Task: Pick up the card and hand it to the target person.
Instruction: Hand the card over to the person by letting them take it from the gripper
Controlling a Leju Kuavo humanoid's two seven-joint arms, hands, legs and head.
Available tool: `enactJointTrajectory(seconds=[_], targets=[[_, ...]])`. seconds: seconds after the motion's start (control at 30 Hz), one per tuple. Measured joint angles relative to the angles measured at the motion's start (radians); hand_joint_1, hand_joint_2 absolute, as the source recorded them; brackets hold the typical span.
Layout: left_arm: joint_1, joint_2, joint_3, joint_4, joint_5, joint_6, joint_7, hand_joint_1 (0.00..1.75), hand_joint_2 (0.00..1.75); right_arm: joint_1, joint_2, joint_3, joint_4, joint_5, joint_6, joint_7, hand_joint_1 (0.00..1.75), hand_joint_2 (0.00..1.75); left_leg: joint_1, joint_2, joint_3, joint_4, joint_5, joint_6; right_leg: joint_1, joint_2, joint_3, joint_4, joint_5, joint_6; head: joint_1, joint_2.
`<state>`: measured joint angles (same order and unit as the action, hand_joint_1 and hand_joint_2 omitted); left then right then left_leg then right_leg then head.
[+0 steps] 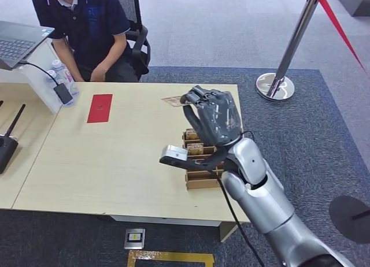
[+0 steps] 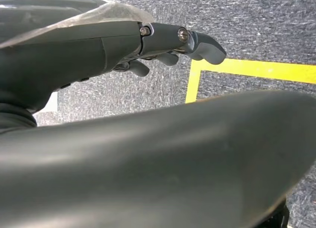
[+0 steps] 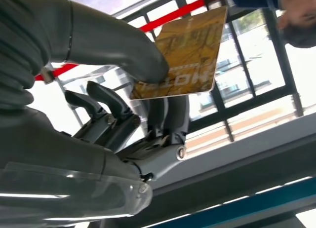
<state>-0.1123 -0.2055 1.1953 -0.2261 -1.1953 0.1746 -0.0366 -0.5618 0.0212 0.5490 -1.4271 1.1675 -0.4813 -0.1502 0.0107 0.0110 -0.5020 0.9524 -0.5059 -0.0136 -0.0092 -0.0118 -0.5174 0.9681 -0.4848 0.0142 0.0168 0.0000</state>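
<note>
A: Pinching the card [image 3: 186, 53], is it? Start at the fingers.

B: The thumb [image 3: 123, 45] is pressing on the card's face, with the darker fingers [image 3: 169, 114] backing it from the other side in the right wrist view, so the right hand [image 1: 214, 115] is holding it. In the head view the card is sticking out of the hand toward nine o'clock, lying roughly flat, up off the table [image 1: 113, 157].

A: And the task?

B: The pick-up is looking done, I'd judge. The card is sitting above the wooden card rack [image 1: 202, 163], which is lying just below the hand at six o'clock. The handing over is what's left: the person [image 1: 89, 33] is sitting at about ten o'clock from the hand, well apart, across the table's far edge.

A: The card itself?

B: It's showing a thin, stiff rectangle with rounded corners, golden-brown print and pale lettering I can't read with certainty. It isn't bending under the pinch.

A: The other hand?

B: The left hand [image 2: 175, 45] is hanging over grey carpet near a yellow floor line [image 2: 238, 70], fingers loosely curled and holding nothing that I can see.
</note>
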Motion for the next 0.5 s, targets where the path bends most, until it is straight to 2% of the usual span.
enactJointTrajectory(seconds=[0.17,0.3,0.4,0.5], targets=[[-0.004,-0.007,-0.001,0.001,-0.006,-0.001,0.006,0.00,0.00,-0.148,0.144,0.044,0.167,0.009,0.040,0.025,1.75,1.75,0.000,0.000,-0.001,0.000,0.000,0.000,0.001,0.000,-0.001,0.000,-0.001,-0.001,0.000,0.000],[-0.004,-0.011,-0.003,0.002,-0.013,-0.001,0.012,0.00,0.00,-0.233,0.238,0.055,0.300,0.013,0.059,0.033,1.75,1.75,0.000,0.000,-0.001,0.000,0.000,0.000,0.001,0.000,-0.001,0.000,-0.001,-0.001,0.000,0.000],[-0.004,-0.013,-0.007,0.005,-0.019,-0.001,0.014,0.00,0.00,-0.289,0.286,0.062,0.400,-0.009,0.051,0.048,1.75,1.75,0.000,0.000,-0.001,0.000,0.000,0.000,0.001,0.000,-0.001,0.000,0.000,-0.001,0.000,0.000],[-0.005,-0.013,-0.010,0.006,-0.026,-0.001,0.015,0.00,0.00,-0.346,0.311,0.093,0.496,-0.072,0.022,0.090,1.75,1.75,0.000,-0.001,-0.001,0.000,0.000,0.000,0.001,0.000,-0.001,-0.001,0.000,-0.001,0.000,0.000]])
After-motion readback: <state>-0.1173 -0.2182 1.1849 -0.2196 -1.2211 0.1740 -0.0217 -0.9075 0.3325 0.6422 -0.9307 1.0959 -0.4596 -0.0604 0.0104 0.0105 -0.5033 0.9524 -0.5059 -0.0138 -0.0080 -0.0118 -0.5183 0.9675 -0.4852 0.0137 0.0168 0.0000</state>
